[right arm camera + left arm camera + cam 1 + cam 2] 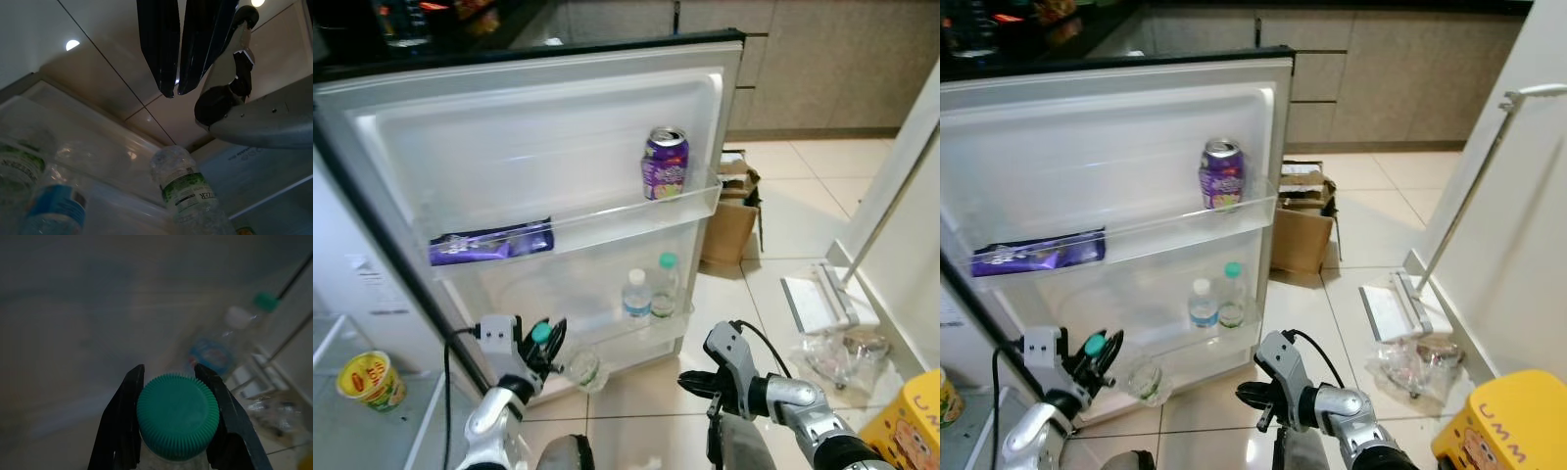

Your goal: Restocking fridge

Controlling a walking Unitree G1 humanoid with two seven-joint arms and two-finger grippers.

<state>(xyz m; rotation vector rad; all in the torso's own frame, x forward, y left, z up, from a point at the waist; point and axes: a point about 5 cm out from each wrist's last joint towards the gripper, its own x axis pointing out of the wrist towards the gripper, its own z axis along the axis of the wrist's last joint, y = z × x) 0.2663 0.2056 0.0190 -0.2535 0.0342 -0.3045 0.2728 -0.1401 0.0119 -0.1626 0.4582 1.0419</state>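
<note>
A kitchen with pale glossy floor tiles [803, 220] and beige cabinet fronts along the far wall surrounded an open white fridge door [548, 137], seen from above by the robot's head camera. Nearest the viewer, low on the robot's left, the left gripper [546, 345] had its two black fingers [120, 423] clamped on either side of the ribbed green cap of a clear plastic water bottle [584, 370], which hung tilted just in front of the door's lower shelf. Low on the right, the right gripper [693, 383] pointed toward the fridge with its two fingers [159, 44] pressed nearly together and nothing between them. Just beyond the grippers, the door's lower shelf [636, 328] held two more clear water bottles standing upright side by side, one with a white cap [636, 294] and one with a green cap [666, 284]. Higher up, the door's upper shelf [607, 220] carried a purple drink can [664, 164] standing at its right end and a flat purple snack packet [491, 242] lying at its left end. Inside the fridge body at far left sat a yellow instant noodle cup [370, 379]. On the floor to the right lay a crumpled clear plastic bag [837, 352], a white flat dustpan with a long handle [822, 294] and a yellow container [906, 421], with an open brown cardboard box [734, 211] farther back.
</note>
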